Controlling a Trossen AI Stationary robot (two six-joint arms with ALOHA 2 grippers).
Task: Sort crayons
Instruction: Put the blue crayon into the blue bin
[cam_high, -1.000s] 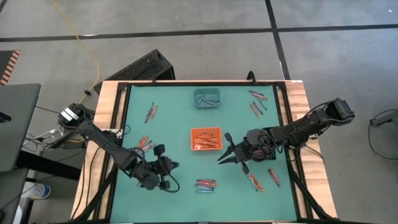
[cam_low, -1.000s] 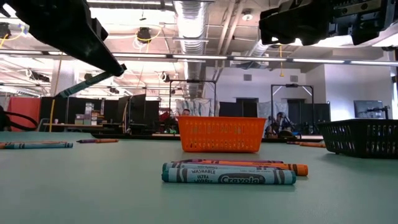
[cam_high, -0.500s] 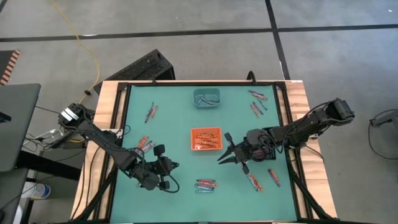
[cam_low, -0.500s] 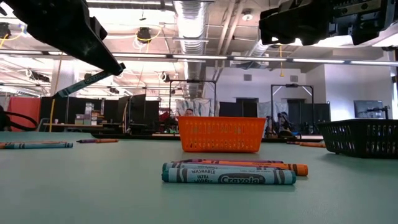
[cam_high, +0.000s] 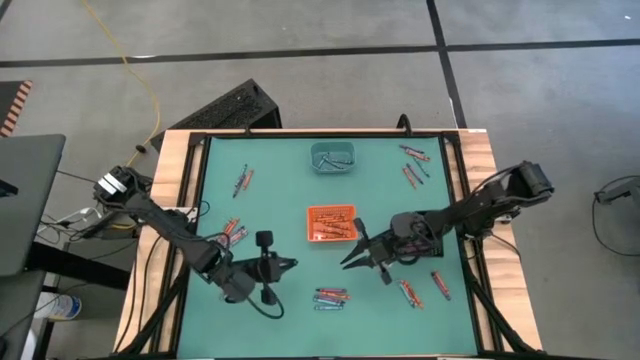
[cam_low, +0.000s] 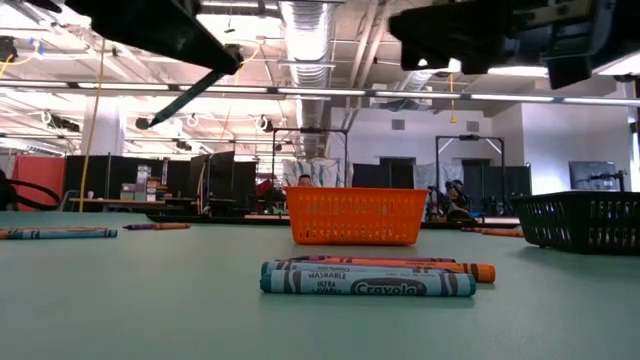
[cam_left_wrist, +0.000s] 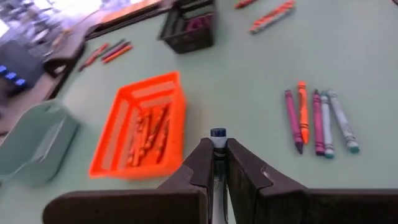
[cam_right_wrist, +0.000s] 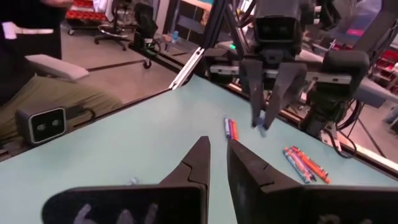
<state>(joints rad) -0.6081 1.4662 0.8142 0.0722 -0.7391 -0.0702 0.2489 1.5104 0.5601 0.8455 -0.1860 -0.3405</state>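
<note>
My left gripper (cam_high: 287, 264) is shut on a blue-grey crayon (cam_left_wrist: 217, 133), above the table left of centre. My right gripper (cam_high: 347, 262) hangs empty just near of the orange tray (cam_high: 331, 223), its fingers a narrow gap apart (cam_right_wrist: 217, 146). The orange tray holds orange-red crayons. A group of crayons (cam_high: 330, 296) lies flat on the table between the two grippers, toward the near edge, and also shows in the low view (cam_low: 370, 278) and the left wrist view (cam_left_wrist: 317, 121). A teal tray (cam_high: 333, 157) stands at the far middle. My left gripper pinches the blue-grey crayon between its two fingers, with the crayon slanting down and back across them. Most of the crayon sticks out below the fingertips. The fingers slant down toward the table's right. The crayon is lifted clear of the table, as the right wrist view (cam_right_wrist: 260, 122) shows.
More loose crayons lie at the left (cam_high: 232, 233), far left (cam_high: 243, 180), far right (cam_high: 414, 165) and near right (cam_high: 425, 288). A black tray (cam_low: 590, 220) stands at the right, mostly under my right arm. A person sits beyond the table's near edge.
My left gripper has swung toward the table's right edge and risen, still shut on the crayon, and now points toward the orange tray. My right gripper has shifted a little toward the table's left and near edges.
</note>
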